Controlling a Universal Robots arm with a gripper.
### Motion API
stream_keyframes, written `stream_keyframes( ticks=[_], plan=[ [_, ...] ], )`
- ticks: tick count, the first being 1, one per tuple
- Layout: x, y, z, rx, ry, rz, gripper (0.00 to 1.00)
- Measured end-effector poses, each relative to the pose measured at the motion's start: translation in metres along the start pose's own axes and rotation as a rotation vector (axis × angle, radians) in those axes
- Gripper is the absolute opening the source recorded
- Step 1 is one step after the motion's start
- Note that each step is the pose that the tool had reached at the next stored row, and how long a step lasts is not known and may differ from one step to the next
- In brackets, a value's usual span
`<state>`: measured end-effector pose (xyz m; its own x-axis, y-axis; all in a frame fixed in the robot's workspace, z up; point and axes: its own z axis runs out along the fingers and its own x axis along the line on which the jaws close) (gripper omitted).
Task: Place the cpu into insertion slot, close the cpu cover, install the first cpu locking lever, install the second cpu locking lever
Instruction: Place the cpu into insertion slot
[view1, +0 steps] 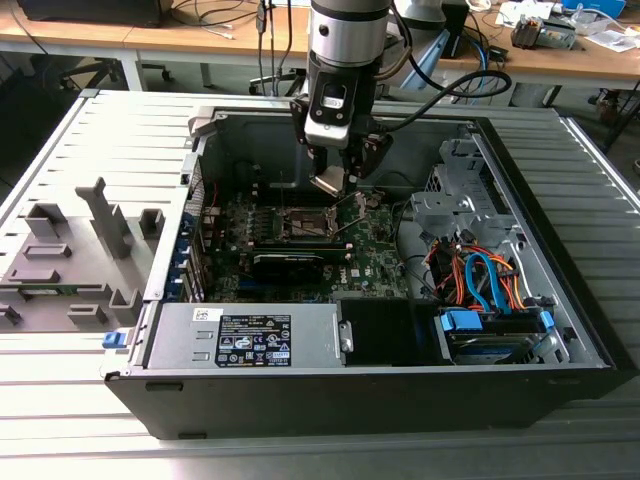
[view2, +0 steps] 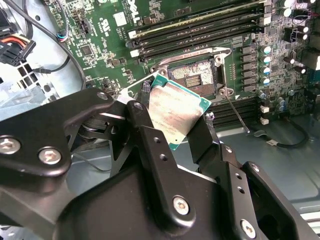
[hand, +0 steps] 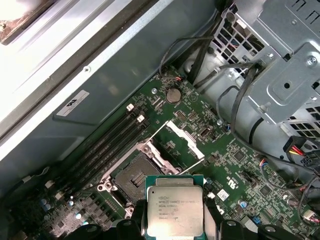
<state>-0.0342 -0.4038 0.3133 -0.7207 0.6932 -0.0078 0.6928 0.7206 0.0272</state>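
Observation:
My gripper (view1: 335, 182) is shut on the cpu (view1: 327, 184), a small square chip with a silver-grey top, held by its edges inside the open computer case. In both wrist views the cpu (view2: 175, 112) (hand: 174, 210) hangs tilted between the black fingers (view2: 146, 132), a little above and beside the insertion slot (hand: 132, 177) (view2: 192, 76). The slot lies bare, its dark centre showing. The cpu cover (hand: 183, 144) stands swung up from the slot's right side. A thin wire locking lever (view2: 237, 112) sticks up beside the slot.
Black memory slots lie just in front of the slot. Memory slots (view2: 200, 30) run along one side. A metal drive cage (view1: 450, 200) and orange and blue cables (view1: 480, 275) fill the exterior view's right. A power supply (view1: 245, 335) sits at the front.

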Motion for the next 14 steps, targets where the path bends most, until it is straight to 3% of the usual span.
stream_keyframes(
  ticks=[14],
  plan=[
    [0.0,0.0,0.0,0.003,-0.0038,0.042,0.54]
  ],
)
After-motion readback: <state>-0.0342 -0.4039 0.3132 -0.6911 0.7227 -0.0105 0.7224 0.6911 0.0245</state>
